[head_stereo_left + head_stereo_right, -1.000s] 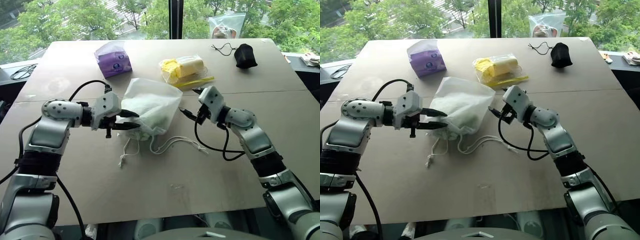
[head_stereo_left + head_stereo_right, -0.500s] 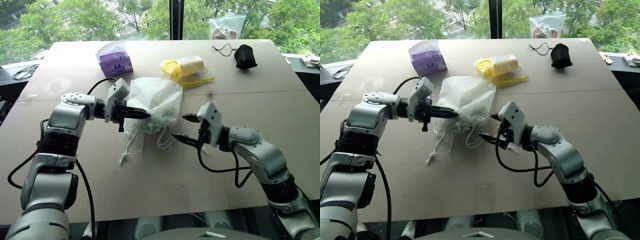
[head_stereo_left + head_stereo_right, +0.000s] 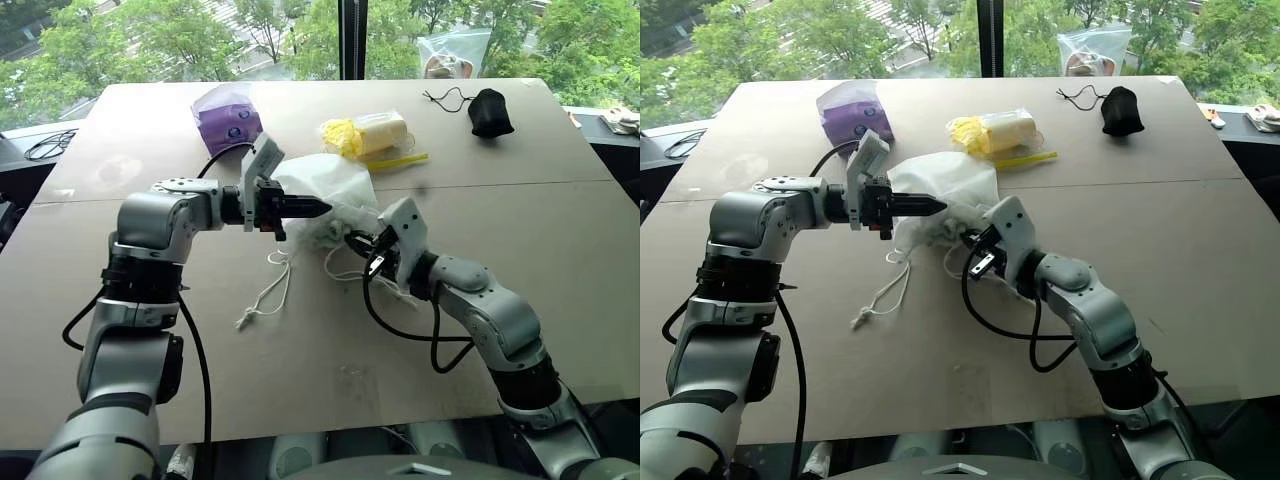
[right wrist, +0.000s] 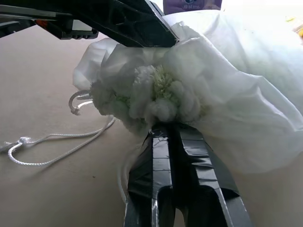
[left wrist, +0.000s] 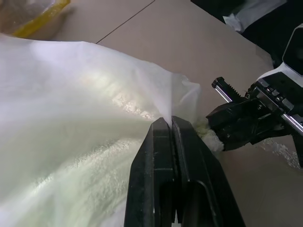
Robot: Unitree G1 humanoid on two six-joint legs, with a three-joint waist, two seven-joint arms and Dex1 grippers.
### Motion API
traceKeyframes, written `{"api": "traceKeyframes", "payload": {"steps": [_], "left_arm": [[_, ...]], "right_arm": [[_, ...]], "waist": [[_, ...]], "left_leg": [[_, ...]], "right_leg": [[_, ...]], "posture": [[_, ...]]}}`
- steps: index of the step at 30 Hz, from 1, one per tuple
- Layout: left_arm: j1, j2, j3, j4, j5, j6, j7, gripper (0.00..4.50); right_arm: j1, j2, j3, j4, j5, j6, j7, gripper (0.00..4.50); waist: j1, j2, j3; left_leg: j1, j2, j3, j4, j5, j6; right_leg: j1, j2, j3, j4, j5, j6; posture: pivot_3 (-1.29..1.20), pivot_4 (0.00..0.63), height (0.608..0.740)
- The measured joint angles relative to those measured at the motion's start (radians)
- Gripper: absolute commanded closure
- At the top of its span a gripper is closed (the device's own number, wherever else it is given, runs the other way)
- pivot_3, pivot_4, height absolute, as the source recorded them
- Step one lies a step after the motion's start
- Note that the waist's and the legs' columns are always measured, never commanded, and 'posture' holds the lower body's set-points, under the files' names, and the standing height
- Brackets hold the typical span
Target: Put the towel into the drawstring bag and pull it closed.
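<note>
The white drawstring bag (image 3: 332,182) lies bunched at mid-table with its mouth gathered. The light-green towel (image 4: 160,89) peeks out of that mouth and shows through the thin fabric (image 5: 85,175). My left gripper (image 3: 312,208) points right and is shut on the bag's upper fabric edge (image 5: 182,90). My right gripper (image 3: 357,243) meets it from the other side, shut at the gathered mouth (image 4: 142,101); whether it pinches cloth or cord is hidden. White drawstrings (image 3: 262,298) trail loose on the table toward me.
A purple tissue pack (image 3: 228,115) sits at the back left. A clear plastic bag with yellow contents (image 3: 372,135) lies just behind the white bag. Farther back right are a small black pouch (image 3: 491,110) and another clear bag (image 3: 452,50) at the table's far edge.
My right gripper has shut and moved left to the bag's mouth. My left gripper has shifted right and up with the fabric, bunching the bag.
</note>
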Motion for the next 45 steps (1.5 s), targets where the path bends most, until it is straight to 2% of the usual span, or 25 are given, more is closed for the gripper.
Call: {"api": "traceKeyframes", "payload": {"steps": [7, 15, 20, 24, 29, 33, 39, 40, 41, 42, 44, 45], "left_arm": [[0.034, -0.034, 0.004, -0.075, -0.039, 0.044, 0.053, 4.50], [0.034, -0.046, 0.037, -0.079, -0.086, 0.093, 0.098, 4.50], [0.067, -0.077, 0.081, -0.116, -0.148, 0.186, 0.161, 4.50], [0.096, -0.079, 0.093, -0.143, -0.174, 0.230, 0.196, 4.50], [0.104, -0.074, 0.128, -0.158, -0.213, 0.254, 0.229, 4.50], [0.104, -0.077, 0.164, -0.153, -0.233, 0.256, 0.268, 4.50], [0.098, -0.073, 0.189, -0.071, -0.232, 0.222, 0.279, 4.50], [0.081, -0.062, 0.172, -0.035, -0.223, 0.196, 0.252, 4.50], [0.072, -0.044, 0.162, -0.013, -0.212, 0.179, 0.236, 4.50], [0.057, -0.016, 0.142, 0.020, -0.192, 0.147, 0.200, 4.50], [0.028, 0.065, 0.083, 0.092, -0.135, 0.058, 0.097, 4.50], [0.023, 0.089, 0.062, 0.116, -0.111, 0.019, 0.054, 4.50]], "right_arm": [[0.000, 0.044, 0.002, 0.040, 0.000, -0.017, -0.002, 4.47], [0.033, 0.027, -0.029, -0.021, 0.049, -0.019, 0.014, 4.47], [-0.071, 0.189, -0.018, 0.286, 0.003, -0.182, -0.015, 4.47], [-0.162, 0.295, -0.083, 0.586, -0.010, -0.396, -0.029, 4.47], [-0.178, 0.295, -0.210, 0.763, 0.054, -0.582, 0.005, 4.47], [-0.130, 0.285, -0.208, 0.661, 0.080, -0.597, 0.073, 4.47], [0.036, 0.114, -0.083, 0.421, 0.018, -0.460, 0.115, 4.47], [0.064, 0.066, -0.061, 0.350, 0.008, -0.409, 0.119, 4.03], [0.078, 0.040, -0.044, 0.309, 0.006, -0.379, 0.127, 3.85], [0.097, 0.001, -0.039, 0.256, 0.004, -0.334, 0.133, 3.46], [0.129, -0.079, -0.025, 0.143, 0.008, -0.247, 0.147, 2.61], [0.132, -0.104, -0.026, 0.112, 0.009, -0.218, 0.150, 2.00]], "waist": [[0.000, 0.000, 0.000], [-0.001, 0.000, 0.000], [-0.016, 0.000, 0.000], [-0.023, 0.000, 0.000], [-0.017, -0.001, 0.000], [-0.023, -0.001, -0.001], [-0.022, -0.001, -0.001], [-0.021, -0.001, -0.001], [-0.021, -0.001, -0.001], [-0.021, -0.001, -0.001], [-0.024, -0.001, -0.001], [-0.025, -0.001, -0.001]], "left_leg": [[0.000, 0.000, 0.000, 0.000, 0.000, 0.000], [0.001, 0.000, 0.000, 0.000, 0.000, 0.000], [0.002, 0.000, 0.000, 0.000, 0.001, -0.001], [0.001, 0.000, 0.001, 0.000, 0.001, -0.002], [0.000, -0.001, 0.001, -0.001, 0.004, -0.006], [0.001, 0.000, 0.000, -0.002, 0.004, -0.007], [0.002, -0.001, 0.001, -0.002, 0.003, -0.005], [0.002, -0.001, 0.001, -0.002, 0.003, -0.005], [0.002, -0.002, 0.000, -0.002, 0.003, -0.005], [0.002, -0.002, 0.000, -0.002, 0.003, -0.005], [0.003, -0.004, 0.000, -0.002, 0.003, -0.005], [0.004, -0.004, 0.001, -0.002, 0.003, -0.005]], "right_leg": [[0.000, 0.000, 0.000, 0.001, 0.000, 0.000], [0.000, 0.000, 0.001, 0.002, 0.000, 0.000], [-0.001, 0.001, 0.002, 0.004, 0.000, 0.000], [-0.001, -0.001, 0.002, 0.003, 0.000, 0.000], [-0.001, -0.004, 0.002, 0.002, 0.000, 0.000], [-0.002, -0.003, 0.003, 0.003, 0.000, 0.000], [-0.002, -0.003, 0.003, 0.006, 0.000, 0.000], [-0.002, -0.003, 0.003, 0.007, 0.000, 0.000], [-0.002, -0.002, 0.002, 0.007, 0.000, 0.000], [-0.002, -0.002, 0.002, 0.007, 0.000, 0.000], [-0.002, -0.001, 0.003, 0.007, 0.000, 0.000], [-0.002, 0.000, 0.004, 0.008, 0.000, -0.001]], "posture": [[0.00, 0.150, 0.740], [0.00, 0.150, 0.740], [0.00, 0.150, 0.740], [0.00, 0.150, 0.740], [0.00, 0.150, 0.740], [0.00, 0.150, 0.740], [0.00, 0.150, 0.740], [0.00, 0.150, 0.740], [0.00, 0.150, 0.740], [0.00, 0.150, 0.740], [0.00, 0.150, 0.740], [0.00, 0.150, 0.740]]}}
